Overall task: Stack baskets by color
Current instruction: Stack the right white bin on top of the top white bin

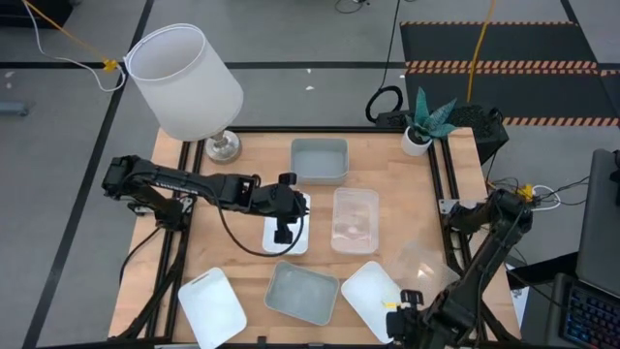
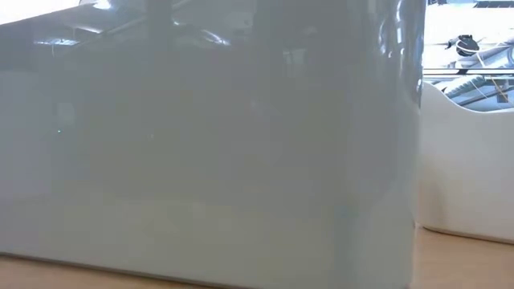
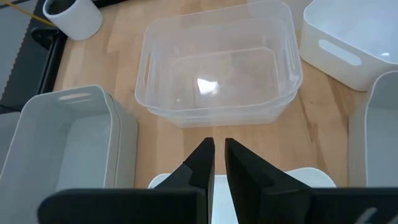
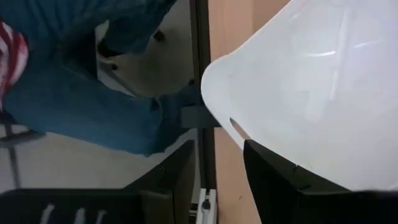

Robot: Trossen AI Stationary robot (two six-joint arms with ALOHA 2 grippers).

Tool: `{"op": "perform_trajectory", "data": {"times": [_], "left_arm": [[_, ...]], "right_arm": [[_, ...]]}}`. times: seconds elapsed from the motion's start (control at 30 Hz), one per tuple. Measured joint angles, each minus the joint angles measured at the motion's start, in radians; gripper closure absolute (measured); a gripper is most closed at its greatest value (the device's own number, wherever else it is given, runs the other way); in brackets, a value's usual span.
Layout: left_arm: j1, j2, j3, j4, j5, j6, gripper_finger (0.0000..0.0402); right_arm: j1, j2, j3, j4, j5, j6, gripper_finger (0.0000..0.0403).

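My left gripper (image 1: 286, 215) reaches over a white basket (image 1: 295, 242) at the table's middle, its fingers (image 3: 205, 165) nearly together. Right of it sits a clear basket (image 1: 355, 219), also seen in the left wrist view (image 3: 217, 68). Grey-blue baskets rest at the far middle (image 1: 319, 160) and near middle (image 1: 301, 291). White baskets lie near left (image 1: 211, 305) and near right (image 1: 373, 291). My right gripper (image 4: 214, 180) stands open at that near-right basket's end (image 4: 298, 93), nothing between its fingers. Whether it touches the basket I cannot tell. My left gripper is nearly shut above the white basket, with only a thin gap left between the fingers. It comes slanting down from the table's left. The fingers hold no wall of the basket.
A lamp with a big white shade (image 1: 184, 82) stands at the far left, a small potted plant (image 1: 418, 136) at the far right. A faint clear basket (image 1: 422, 258) lies by the right edge. A person's legs (image 4: 74, 93) are beside the table. A grey-blue basket wall (image 2: 209, 144) fills the low view.
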Motion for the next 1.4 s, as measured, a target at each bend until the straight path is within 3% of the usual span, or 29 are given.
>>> {"op": "perform_trajectory", "data": {"times": [0.67,1.07,1.4], "left_arm": [[-0.003,0.000,0.000,0.000,0.003,-0.015,0.0360],[-0.003,0.000,0.000,0.001,0.003,-0.015,0.0360],[-0.003,0.000,0.000,0.002,0.003,-0.014,0.0360]], "right_arm": [[0.010,0.065,-0.002,0.016,0.051,-0.257,0.0272],[0.001,0.065,-0.116,0.241,0.051,-0.288,0.0276],[-0.002,0.065,-0.132,0.251,0.049,-0.288,0.0362]]}}
